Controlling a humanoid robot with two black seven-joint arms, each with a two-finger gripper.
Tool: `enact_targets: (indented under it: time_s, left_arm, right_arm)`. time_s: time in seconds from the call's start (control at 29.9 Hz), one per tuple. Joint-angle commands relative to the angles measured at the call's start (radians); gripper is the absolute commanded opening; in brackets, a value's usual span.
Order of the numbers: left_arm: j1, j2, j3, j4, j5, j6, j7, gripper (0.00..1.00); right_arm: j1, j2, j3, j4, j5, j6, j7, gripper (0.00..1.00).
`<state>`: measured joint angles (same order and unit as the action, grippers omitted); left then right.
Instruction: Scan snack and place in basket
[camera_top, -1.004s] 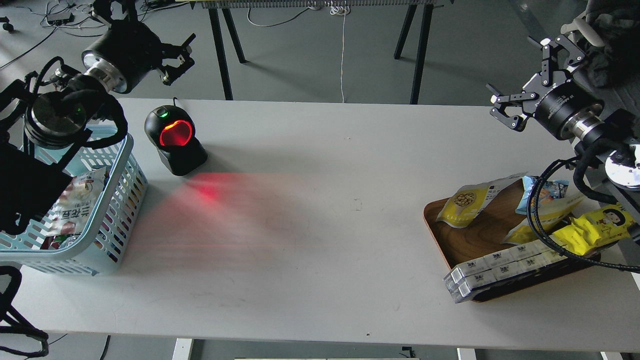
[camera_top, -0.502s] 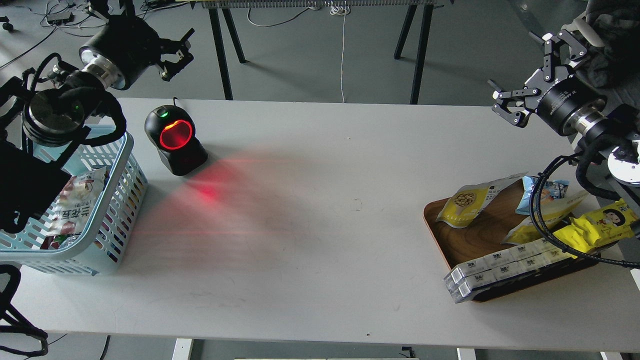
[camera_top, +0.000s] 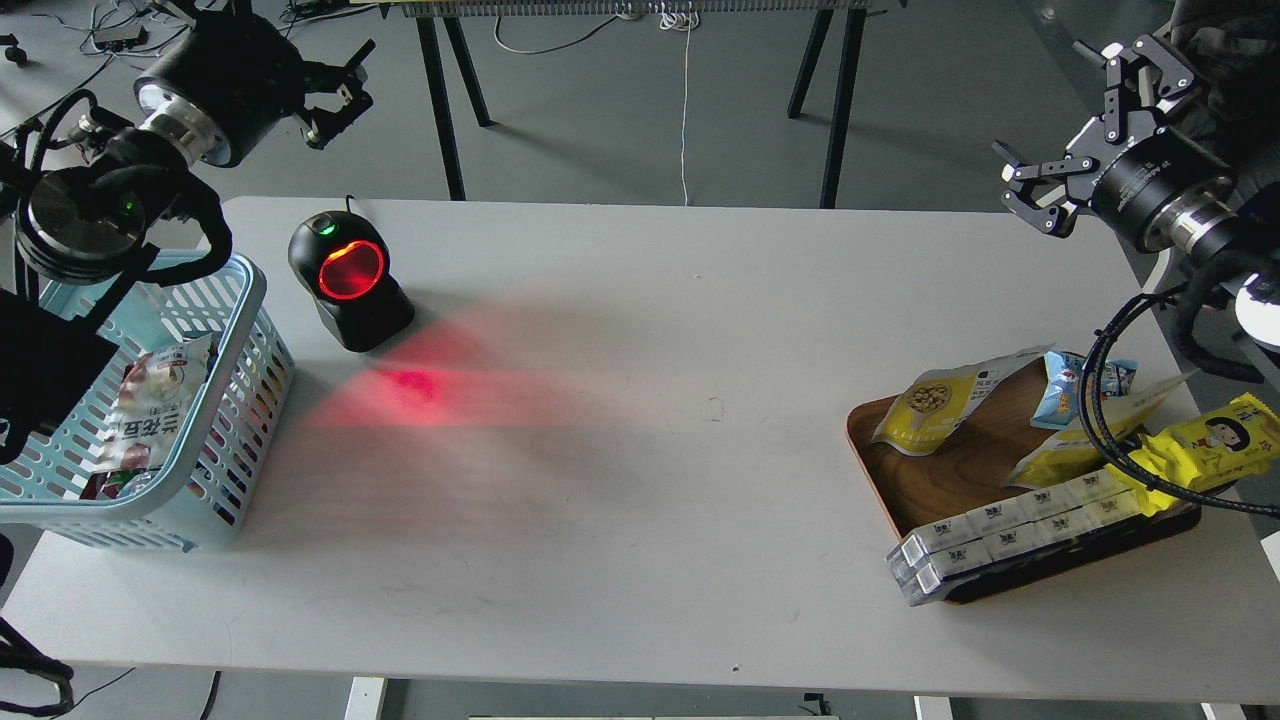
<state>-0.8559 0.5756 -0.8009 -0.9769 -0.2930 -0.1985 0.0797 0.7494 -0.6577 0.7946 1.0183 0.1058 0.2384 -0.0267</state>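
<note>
The snack (camera_top: 945, 400), a flat pouch with a yellow lower half and a round nut picture, lies on the wooden tray (camera_top: 960, 480) at the right. The light blue basket (camera_top: 225, 400) stands at the left table edge with snack bags inside. My right gripper (camera_top: 1080, 130) is open and empty, raised above the table's far right corner, well above and behind the pouch. My left gripper (camera_top: 340, 85) is open and empty, raised beyond the table's far left edge, above the scanner.
A black barcode scanner (camera_top: 350, 280) with a glowing red window stands right of the basket and casts red light on the table. The tray also holds a light-blue bag (camera_top: 1065, 385), a bright yellow wrapper (camera_top: 1195, 445) and white boxes (camera_top: 1010, 535).
Both arms have drawn upward and outward: the right gripper moved up and right, the left gripper up and left. The objects have not moved.
</note>
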Motion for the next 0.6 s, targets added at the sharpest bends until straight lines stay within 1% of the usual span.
enact_targets:
  time_s: [0.0,0.27,0.47,0.57]
  left_arm:
    - [0.002,0.0,-0.001,-0.002,0.0,0.002,-0.005,1.0]
    - [0.0,-0.003,-0.014,-0.002,0.0,-0.002,-0.005,1.0]
    - [-0.002,-0.003,-0.015,-0.002,0.0,-0.004,-0.006,1.0]
    - [-0.006,-0.005,-0.017,-0.002,0.0,-0.004,-0.006,1.0]
  right_arm:
    - [0.062,-0.034,-0.072,-0.001,0.002,0.002,-0.002,1.0]
    - [0.301,-0.138,-0.359,0.016,0.021,-0.002,-0.005,1.0]
    - [0.511,-0.246,-0.561,0.091,0.041,-0.028,-0.005,1.0]
    - [0.66,-0.282,-0.72,0.143,0.041,-0.034,-0.009,1.0]
